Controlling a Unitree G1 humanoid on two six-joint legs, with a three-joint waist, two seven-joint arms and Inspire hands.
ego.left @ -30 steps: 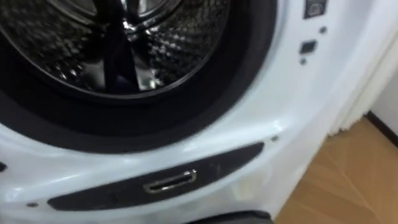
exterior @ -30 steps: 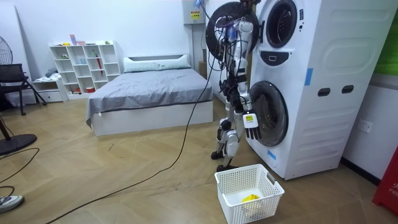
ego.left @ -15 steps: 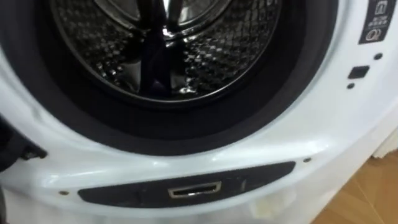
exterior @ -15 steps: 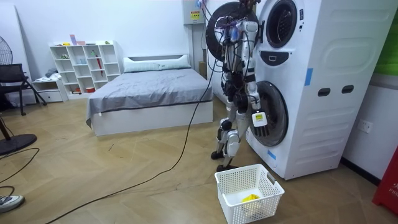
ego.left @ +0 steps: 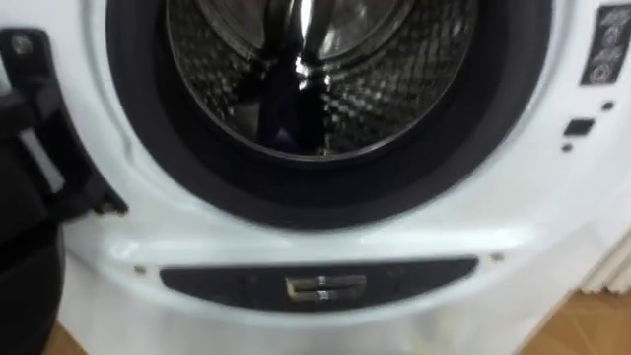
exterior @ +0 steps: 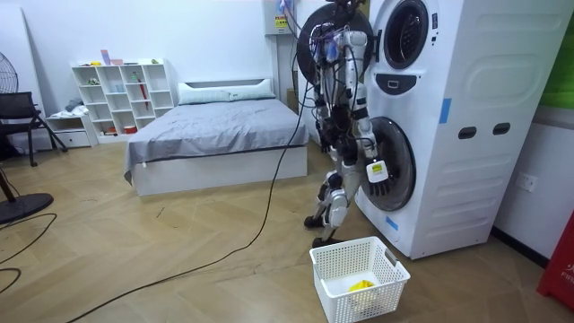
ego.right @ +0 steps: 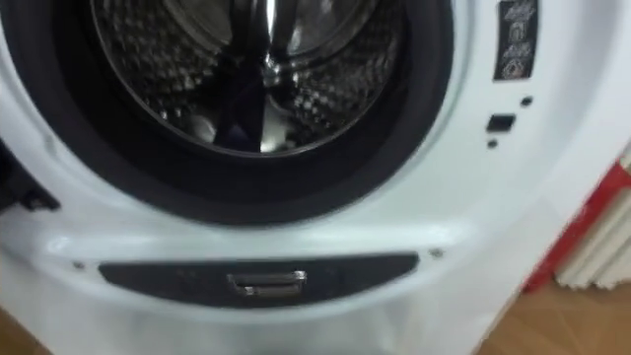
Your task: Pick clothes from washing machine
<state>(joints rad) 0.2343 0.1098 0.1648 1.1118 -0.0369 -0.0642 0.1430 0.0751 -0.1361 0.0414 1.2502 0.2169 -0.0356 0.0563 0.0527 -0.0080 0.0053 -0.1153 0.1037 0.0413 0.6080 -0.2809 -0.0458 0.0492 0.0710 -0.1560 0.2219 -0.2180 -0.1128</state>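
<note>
Two stacked white washers [exterior: 466, 135] stood on a wood floor [exterior: 179, 260] near a bed [exterior: 215, 121] and a basket [exterior: 334, 296], their label [ego.left: 603, 44] unreadable, the right hand [exterior: 378, 170] too small to tell spread or closed.

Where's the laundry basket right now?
In the room view, the white basket stands on the wood floor right of centre, close in front of the washing machine and near the robot's feet, with a yellow item inside.

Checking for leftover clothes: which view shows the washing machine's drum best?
The left eye view: the drum faces the camera, its perforated wall nearly centred. The right eye view shows the same, shifted left. The room view sees the machine obliquely, interior unreadable.
</note>
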